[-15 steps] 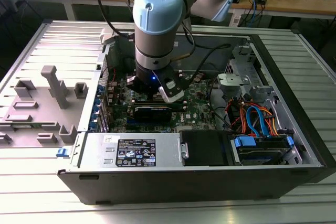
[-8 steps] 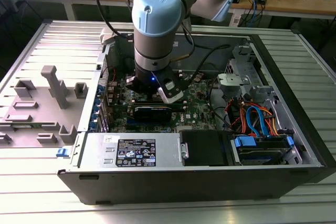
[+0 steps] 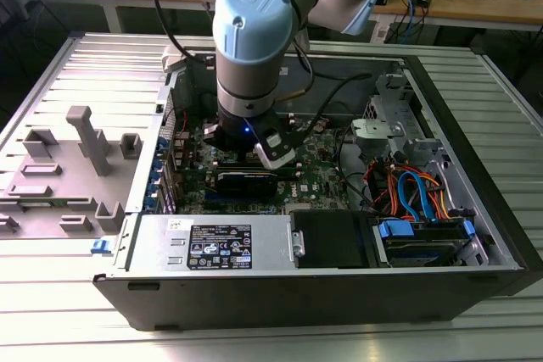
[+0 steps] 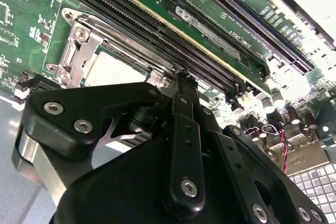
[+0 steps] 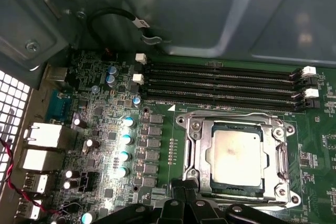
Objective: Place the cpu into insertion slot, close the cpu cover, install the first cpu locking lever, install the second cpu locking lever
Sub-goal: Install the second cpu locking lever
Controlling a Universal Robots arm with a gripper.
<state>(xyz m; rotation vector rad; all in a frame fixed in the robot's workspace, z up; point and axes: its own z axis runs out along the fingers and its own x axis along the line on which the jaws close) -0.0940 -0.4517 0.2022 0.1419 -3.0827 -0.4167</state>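
In the exterior view the arm reaches down into the open computer case (image 3: pixel 475 209), over the green motherboard (image 3: pixel 318 177). In the second wrist view the pincer (image 4: pixel 181 80) has its fingertips pressed together, gripping nothing, at the cpu cover's (image 4: pixel 79 51) edge. In the first wrist view the cpu (image 5: pixel 233 156) sits in the insertion slot (image 5: pixel 233 190) with the cover down around it.

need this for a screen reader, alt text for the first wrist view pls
A silver-grey cpu sits in the insertion slot on a green motherboard, with the metal cpu cover closed down around it. Long black memory slots run beside the socket, and the black tool sits at the socket's near edge.
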